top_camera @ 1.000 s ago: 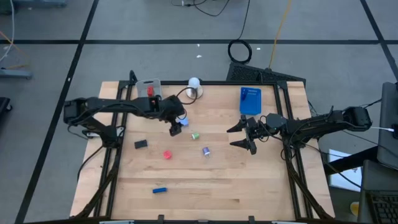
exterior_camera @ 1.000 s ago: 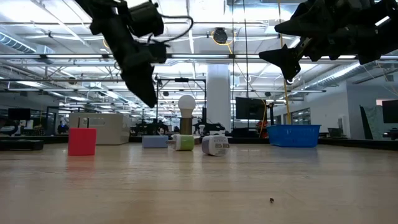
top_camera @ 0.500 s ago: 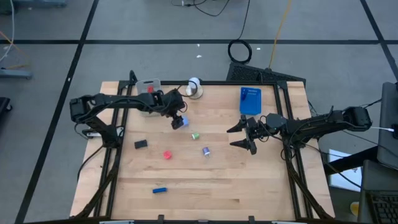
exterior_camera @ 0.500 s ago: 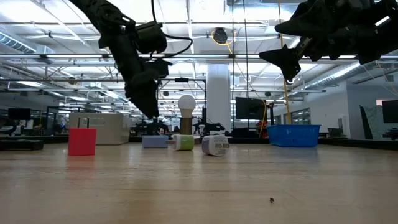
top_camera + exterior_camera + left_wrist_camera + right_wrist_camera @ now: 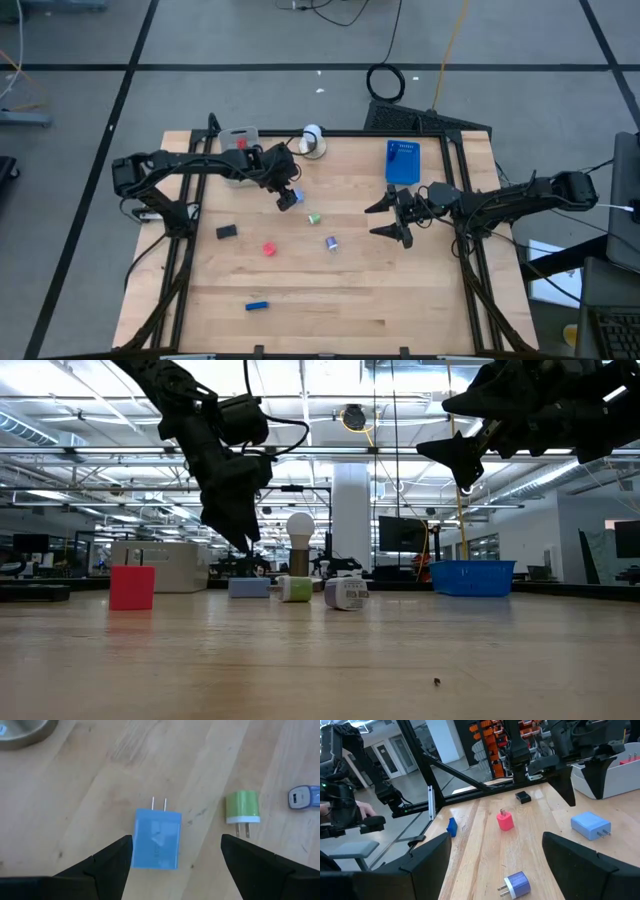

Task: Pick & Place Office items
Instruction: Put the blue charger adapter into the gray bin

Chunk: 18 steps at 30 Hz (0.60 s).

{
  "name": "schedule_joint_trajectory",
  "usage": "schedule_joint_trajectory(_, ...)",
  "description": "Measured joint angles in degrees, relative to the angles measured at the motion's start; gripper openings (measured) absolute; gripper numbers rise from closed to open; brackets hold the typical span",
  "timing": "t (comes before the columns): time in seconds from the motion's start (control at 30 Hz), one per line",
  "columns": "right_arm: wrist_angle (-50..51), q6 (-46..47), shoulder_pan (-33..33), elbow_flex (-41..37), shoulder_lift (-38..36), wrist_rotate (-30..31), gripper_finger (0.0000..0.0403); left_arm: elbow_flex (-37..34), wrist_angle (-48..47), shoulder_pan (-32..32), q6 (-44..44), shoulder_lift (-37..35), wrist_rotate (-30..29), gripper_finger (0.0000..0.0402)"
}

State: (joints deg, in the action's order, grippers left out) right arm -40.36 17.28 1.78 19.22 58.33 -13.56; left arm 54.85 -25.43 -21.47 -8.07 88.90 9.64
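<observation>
Blue plug-in charger (image 5: pixel 158 839): lies flat on the wooden table (image 5: pixel 400 290), prongs outward, off-centre between the wide-spread, empty fingers of the left gripper (image 5: pixel 286 193), which hovers above it at about 11 o'clock of table centre. Step judged: approach before the grasp; next move calls for a descent and closing across the charger's flat sides. Green charger (image 5: pixel 242 808) lies at 5 o'clock of the blue one; right gripper (image 5: pixel 392 218) waits open and empty at 3 o'clock of the table.

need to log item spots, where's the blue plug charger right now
In the high view the blue charger lies on the table, left of centre, under the open left gripper, with the green charger its nearest neighbour.
</observation>
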Motion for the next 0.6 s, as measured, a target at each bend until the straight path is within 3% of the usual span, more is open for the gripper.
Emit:
schedule_joint_trajectory(0.13, -0.08, 0.0, 0.0, 0.0, 0.0, 0.0, 0.0302, 0.0, -0.3, -0.82, -3.11, 0.0, 2.78, 0.0301)
schedule_joint_trajectory(0.43, -0.77, 1.05, -0.01, 0.0, 0.0, 0.09, 0.0302, 0.23, -2.62, -1.71, -2.53, 0.0, 0.98, 0.0301)
schedule_joint_trajectory(0.6, -2.27, 1.74, 0.0, 0.02, 0.0, 0.14, 0.0302, 4.66, -9.08, -2.23, -0.77, 3.71, 0.21, 0.0301)
